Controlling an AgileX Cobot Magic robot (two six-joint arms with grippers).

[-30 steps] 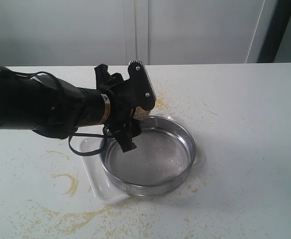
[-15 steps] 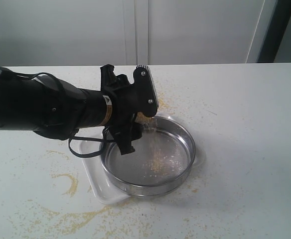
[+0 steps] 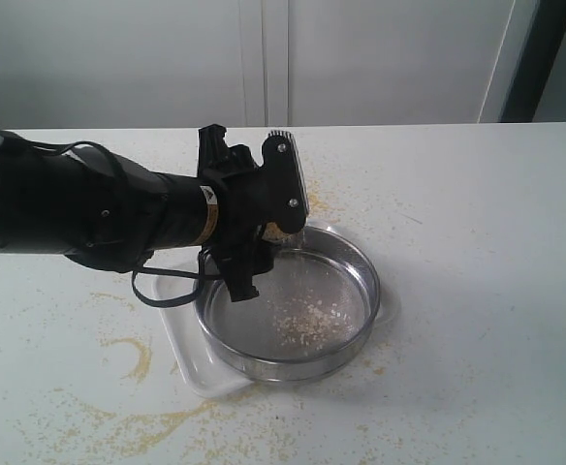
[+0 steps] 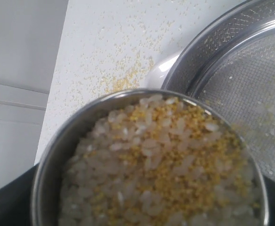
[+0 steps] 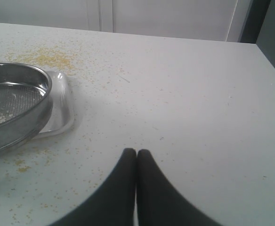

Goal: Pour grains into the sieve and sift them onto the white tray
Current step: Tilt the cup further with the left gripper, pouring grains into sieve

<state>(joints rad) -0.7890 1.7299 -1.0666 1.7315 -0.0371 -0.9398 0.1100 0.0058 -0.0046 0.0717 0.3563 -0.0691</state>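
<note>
Right jaws are pressed together on nothing, over the counter (image 3: 477, 291) and well apart from the work. Left jaws pinch a small steel cup (image 4: 48, 160).

My left arm (image 3: 89, 208) reaches across the white tray (image 3: 181, 358), which shows only at its corners under the sieve (image 3: 361, 334) sitting on it. The cup is tipped over the sieve's rim on my left arm's side. Most grains (image 4: 161, 165) are in the cup, heaped to its lip, and a thin patch (image 3: 302, 325) lies on the mesh.

My worry is that the lip hangs close to the sieve's edge, so a sharper tilt could throw kernels past the rim onto the counter, where spilled meal (image 3: 138, 354) already lies.

From outside, my jaws hide nearly all of the cup. I cannot tell whether anything has dropped through to the tray.
</note>
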